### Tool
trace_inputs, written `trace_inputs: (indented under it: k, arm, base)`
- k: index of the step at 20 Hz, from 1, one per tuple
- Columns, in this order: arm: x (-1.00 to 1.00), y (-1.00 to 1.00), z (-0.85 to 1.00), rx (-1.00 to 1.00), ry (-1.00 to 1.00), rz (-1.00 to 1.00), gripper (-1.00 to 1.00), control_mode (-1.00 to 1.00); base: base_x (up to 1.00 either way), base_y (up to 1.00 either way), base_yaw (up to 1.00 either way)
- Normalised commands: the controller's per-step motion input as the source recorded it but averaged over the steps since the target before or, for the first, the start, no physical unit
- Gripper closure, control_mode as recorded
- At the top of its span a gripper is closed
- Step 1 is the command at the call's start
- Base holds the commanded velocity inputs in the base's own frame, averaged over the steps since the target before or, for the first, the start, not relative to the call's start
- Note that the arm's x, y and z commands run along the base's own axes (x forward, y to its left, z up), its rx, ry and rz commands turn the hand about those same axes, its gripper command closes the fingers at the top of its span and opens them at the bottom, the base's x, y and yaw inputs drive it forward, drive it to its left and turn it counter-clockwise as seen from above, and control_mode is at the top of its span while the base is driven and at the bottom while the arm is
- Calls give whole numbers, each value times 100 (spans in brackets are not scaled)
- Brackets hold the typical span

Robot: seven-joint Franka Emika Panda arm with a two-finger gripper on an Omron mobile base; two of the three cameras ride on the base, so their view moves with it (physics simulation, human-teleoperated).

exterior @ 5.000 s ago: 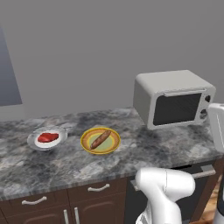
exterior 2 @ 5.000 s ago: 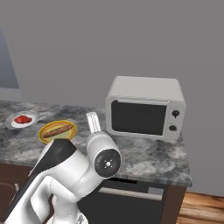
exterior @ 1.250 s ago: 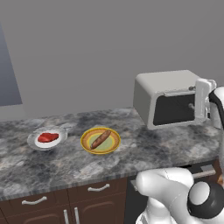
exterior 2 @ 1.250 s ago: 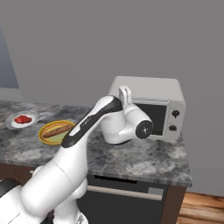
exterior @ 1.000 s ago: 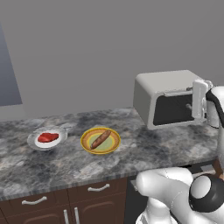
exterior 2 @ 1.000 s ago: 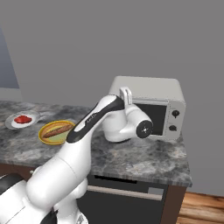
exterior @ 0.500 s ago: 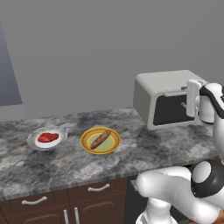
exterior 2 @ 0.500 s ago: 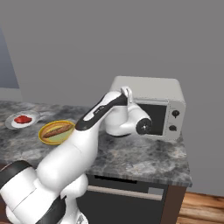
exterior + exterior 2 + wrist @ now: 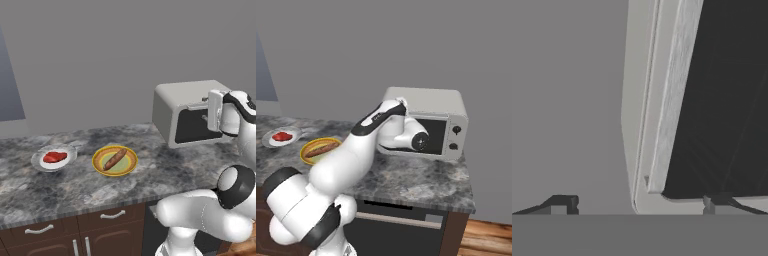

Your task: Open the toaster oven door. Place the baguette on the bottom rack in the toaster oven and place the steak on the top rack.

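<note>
We see the door [image 9: 196, 125] shut; gripper [image 9: 639, 204] wide open, empty, at its handle [image 9: 671, 95]. Baguette [image 9: 115, 159] and steak [image 9: 54, 157] unmoved, at 9 o'clock.

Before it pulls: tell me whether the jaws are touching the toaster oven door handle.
Cannot tell. In the hand view the open gripper straddles the handle, but no contact or gap shows plainly.

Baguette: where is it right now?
The baguette lies on the yellow-rimmed plate on the counter, mid-left in the left base view, between the steak and the toaster oven.
</note>
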Motion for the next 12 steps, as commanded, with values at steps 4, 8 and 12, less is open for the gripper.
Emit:
trace_inputs:
  k: [4,8,12]
  arm:
    - [28,-5,-15,0,-2,0,-100,-100]
    - [28,-6,-18,0,-1,0,-100,-100]
    - [25,-8,-22,0,-1,0,-100,-100]
  base:
    - [0,0,0]
    - [0,0,0]
    - [0,0,0]
